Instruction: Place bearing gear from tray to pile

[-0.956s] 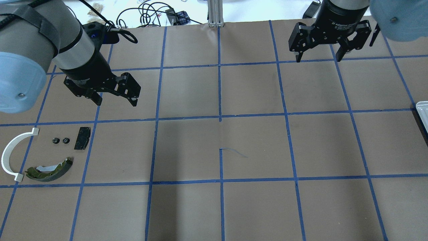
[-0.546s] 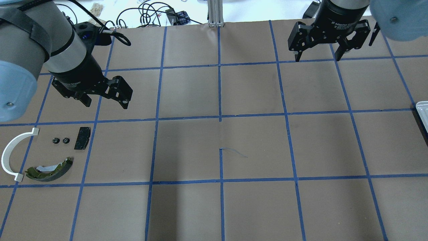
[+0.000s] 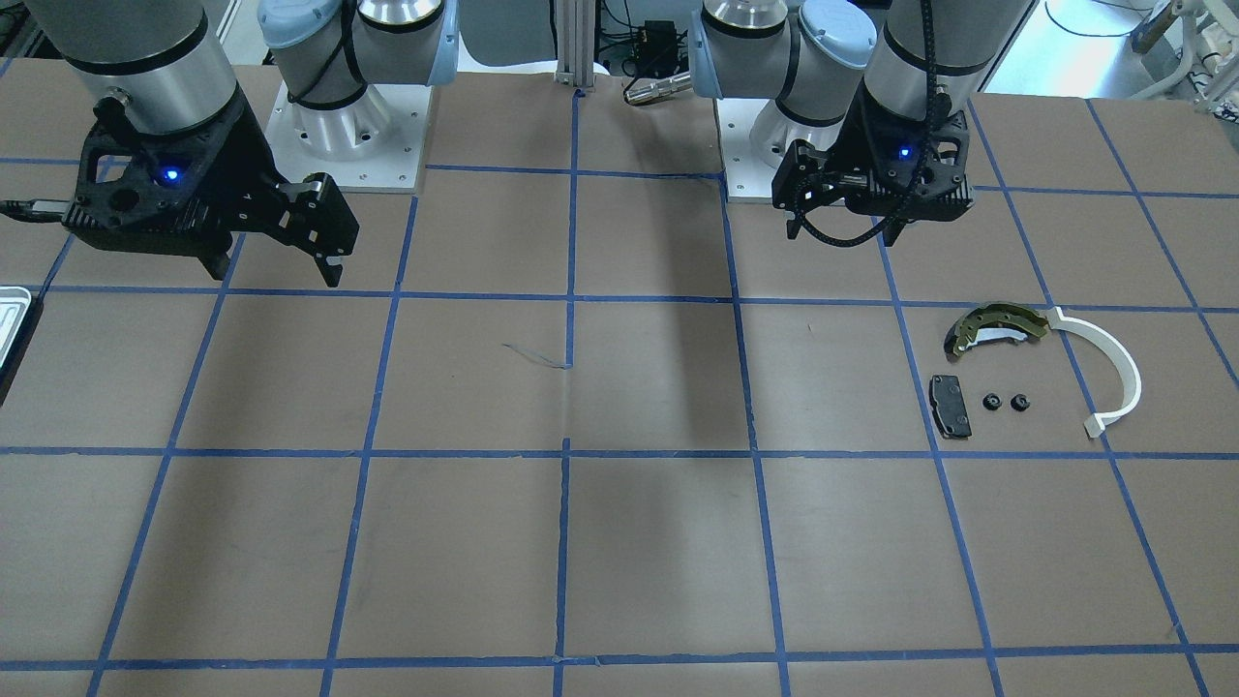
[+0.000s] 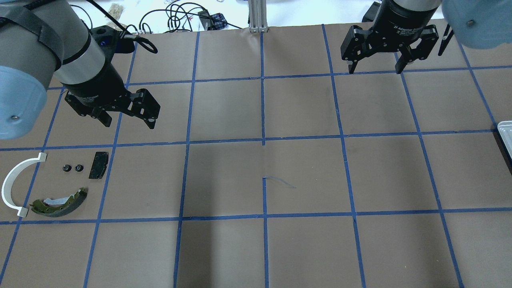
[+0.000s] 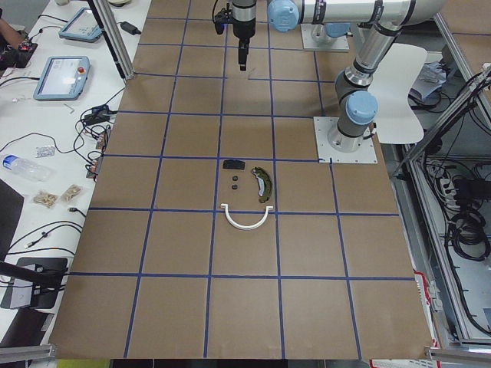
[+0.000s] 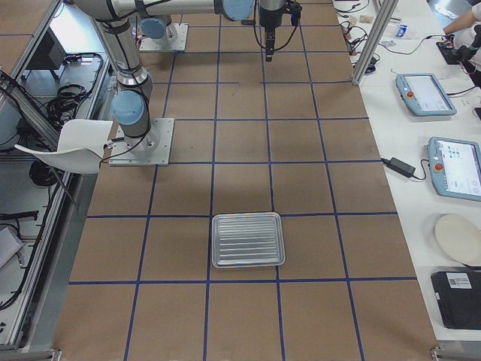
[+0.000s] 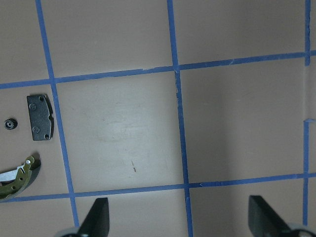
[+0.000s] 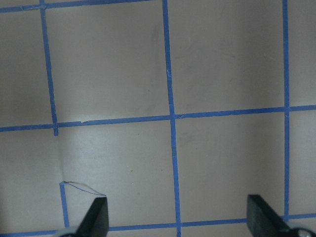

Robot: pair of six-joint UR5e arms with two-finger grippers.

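While the left fingers (image 4: 150, 114) and right fingers (image 4: 351, 64) both hang wide open and empty, the tray (image 6: 248, 239) looks bare to me. Two small gears (image 4: 79, 167) sit by the pile (image 4: 60, 204), lower left of the overhead view, nearest my left arm.

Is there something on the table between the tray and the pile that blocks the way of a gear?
Nothing visible does. Between the tray and the pile only brown paper with blue tape lines shows. The left gripper and the right gripper hang open above the table, holding nothing.
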